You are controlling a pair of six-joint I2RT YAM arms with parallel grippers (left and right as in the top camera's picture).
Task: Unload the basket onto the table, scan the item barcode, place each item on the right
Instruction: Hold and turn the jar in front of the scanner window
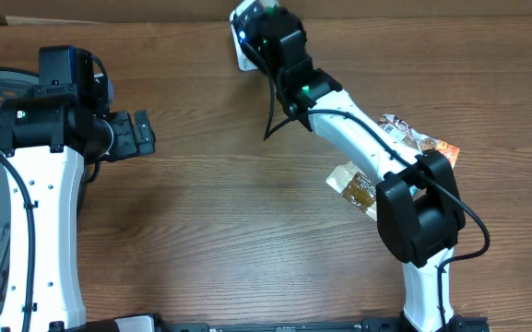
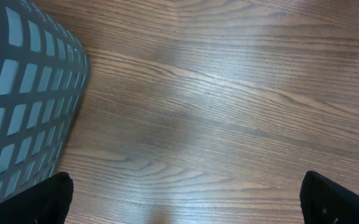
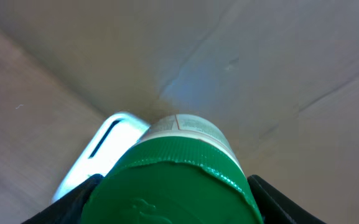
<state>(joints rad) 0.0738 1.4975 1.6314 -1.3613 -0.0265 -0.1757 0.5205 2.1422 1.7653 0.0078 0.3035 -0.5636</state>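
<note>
Currently gripping the bottle (image 3: 178, 180) by its green cap in the right claw (image 1: 262, 26), with dark fingers (image 3: 83, 202) pressing on both sides of the cap. Holding it at the far edge of the table (image 1: 247, 231), about mid-width, just beside a white device (image 3: 101, 149) with a dark slot. Seeing a white printed label (image 3: 188, 124) past the cap, its text too blurred for reading.

Noting the left claw (image 1: 142, 132) released and spread wide, grasping nothing, hovering over bare wood near a grey mesh basket (image 2: 23, 93) at the table's left side.

Also recording a tan snack packet (image 1: 350, 183) lying on the right side, partly hidden under the right arm, and an orange-cornered packet (image 1: 424, 141) lying just beyond that arm, both well apart from the bottle.
</note>
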